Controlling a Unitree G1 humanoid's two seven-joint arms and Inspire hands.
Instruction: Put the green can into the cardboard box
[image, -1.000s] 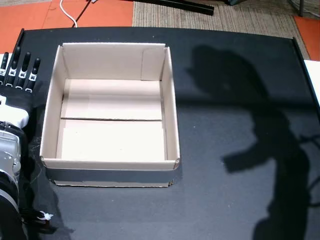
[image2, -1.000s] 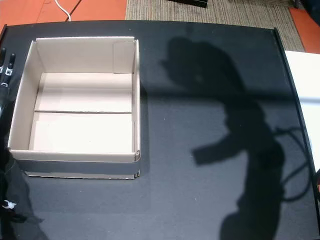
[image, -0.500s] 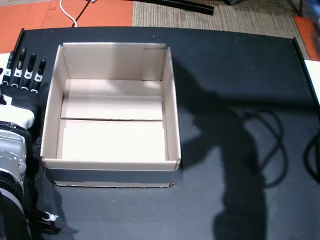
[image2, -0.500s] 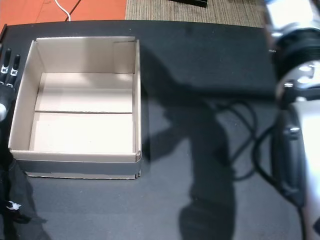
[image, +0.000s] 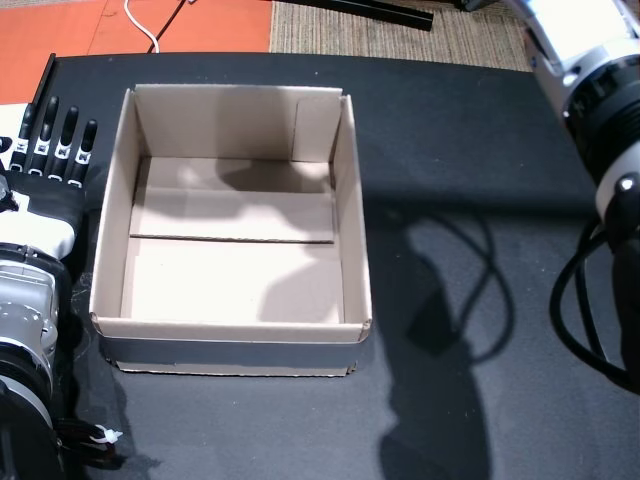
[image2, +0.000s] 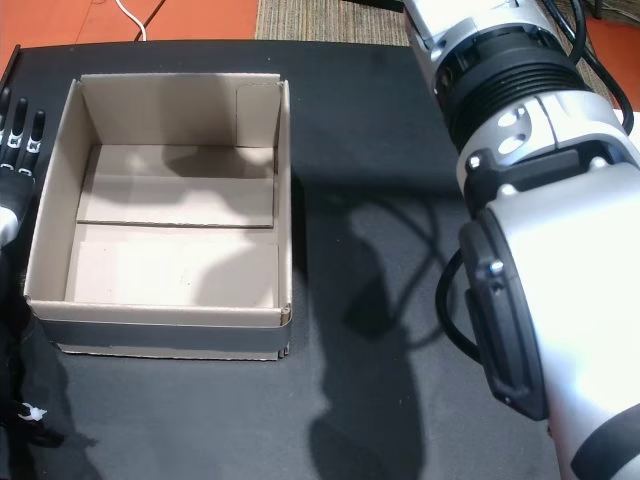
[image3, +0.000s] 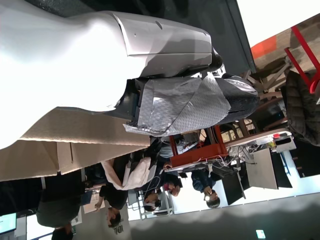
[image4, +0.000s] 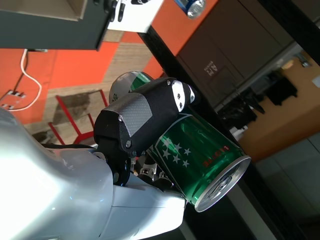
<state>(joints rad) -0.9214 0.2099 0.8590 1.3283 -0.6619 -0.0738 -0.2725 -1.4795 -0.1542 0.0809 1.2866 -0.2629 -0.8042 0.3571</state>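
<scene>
The cardboard box stands open at the table's left in both head views, with nothing inside but a shadow. My left hand lies just left of the box, fingers straight and apart, holding nothing. My right arm reaches in from the upper right, and its hand is outside both head views. In the right wrist view my right hand is shut on the green can, thumb across its side. The can shows white stars and its silver top.
The black table stretches right of the box under the arm's shadow. A black cable loops off my right arm. Orange floor and a white cord lie beyond the far edge. A blue can shows far off. People stand in the background.
My right arm has swung in from the right over the table, and its shadow now falls into the box. The left hand has barely shifted.
</scene>
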